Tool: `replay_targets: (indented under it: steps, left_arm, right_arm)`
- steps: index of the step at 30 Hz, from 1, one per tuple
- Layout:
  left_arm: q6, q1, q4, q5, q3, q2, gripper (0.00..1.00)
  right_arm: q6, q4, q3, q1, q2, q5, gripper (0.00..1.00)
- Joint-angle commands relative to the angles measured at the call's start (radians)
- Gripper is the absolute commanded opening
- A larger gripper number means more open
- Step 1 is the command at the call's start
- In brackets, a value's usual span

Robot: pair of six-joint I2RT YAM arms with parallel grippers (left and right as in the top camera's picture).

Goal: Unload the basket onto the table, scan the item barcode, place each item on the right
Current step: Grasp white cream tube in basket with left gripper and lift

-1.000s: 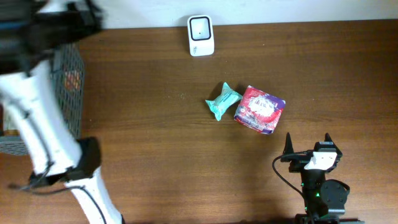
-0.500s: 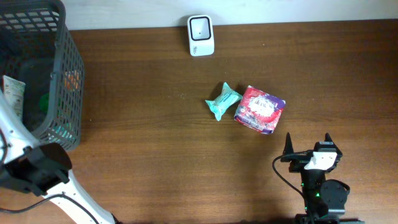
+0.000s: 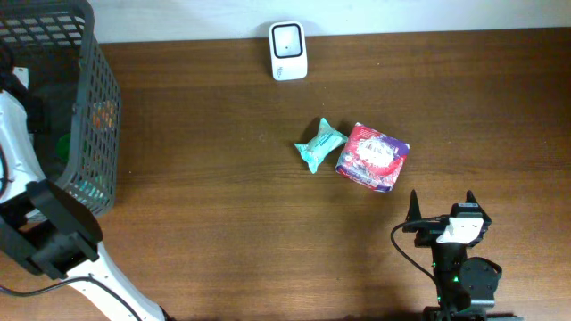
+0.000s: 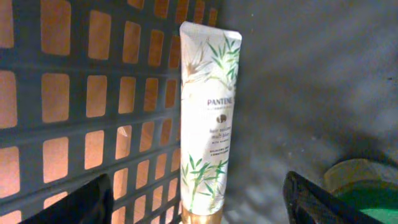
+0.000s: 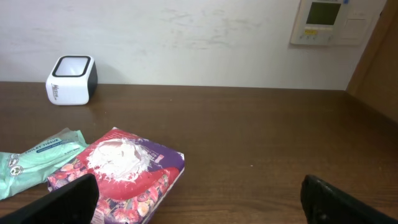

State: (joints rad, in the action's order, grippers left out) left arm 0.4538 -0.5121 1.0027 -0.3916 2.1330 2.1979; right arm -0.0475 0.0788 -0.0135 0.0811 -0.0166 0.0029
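Observation:
A white Pantene tube [image 4: 208,118] with green bamboo print and a gold cap lies along the inner wall of the grey basket [image 3: 100,107]. My left gripper [image 4: 202,202] is down inside the basket with its jaws wide on either side of the tube's cap end, and a gap shows on each side. The white barcode scanner [image 3: 288,51] stands at the table's far edge. My right gripper [image 3: 442,208] rests open near the front right, holding nothing.
A teal tissue pack [image 3: 318,144] and a red and purple packet [image 3: 373,158] lie side by side mid-table, just ahead of the right gripper. A round green-topped item [image 4: 367,186] sits in the basket to the tube's right. A wall runs behind the scanner.
The left arm has swung off the top of the basket and lowered into it from the near left side. The right arm and the table items have not moved.

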Motion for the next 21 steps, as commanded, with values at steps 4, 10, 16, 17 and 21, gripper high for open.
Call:
replay_targets:
  steps: [4, 10, 16, 17, 21]
  left_arm:
    - [0.020, -0.071, 0.001, -0.010, -0.096, 0.002, 0.87]
    - [0.072, -0.087, -0.081, 0.074, -0.215, 0.002, 0.85]
    - [0.096, -0.098, -0.229, 0.074, -0.340, 0.002, 0.75]
    - [0.092, -0.105, -0.253, 0.074, -0.367, 0.002, 0.75]
    - [0.089, -0.130, -0.283, 0.083, -0.433, 0.002, 0.75]
  right_arm:
    - [0.007, 0.003, 0.008, 0.005, 0.005, 0.009, 0.99]
    - [0.007, 0.003, 0.008, 0.005, 0.005, 0.009, 0.99]
    - [0.007, 0.003, 0.008, 0.005, 0.005, 0.008, 0.98]
    - [0.007, 0.003, 0.008, 0.005, 0.005, 0.009, 0.99]
    - [0.007, 0.003, 0.008, 0.005, 0.005, 0.009, 0.99]
